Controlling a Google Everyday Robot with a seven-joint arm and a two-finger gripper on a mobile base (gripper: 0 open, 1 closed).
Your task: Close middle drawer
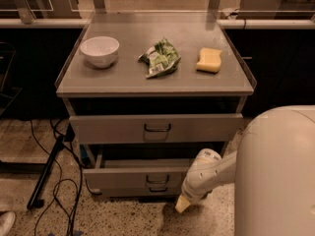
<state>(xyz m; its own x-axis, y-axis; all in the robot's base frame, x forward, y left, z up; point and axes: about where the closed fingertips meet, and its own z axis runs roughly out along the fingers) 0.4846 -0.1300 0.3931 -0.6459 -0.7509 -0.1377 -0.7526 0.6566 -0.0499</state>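
The claw [183,204] hangs low; the grey metal middle drawer [123,177], partly open, lies upper-left. Claw opening: cannot tell.

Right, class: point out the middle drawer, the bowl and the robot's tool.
Middle drawer [123,178]: camera view, on the left half of its front panel.
Bowl [100,59]: camera view, on its outer wall.
Tool [181,205]: camera view, on its tip, low by that drawer's right end.
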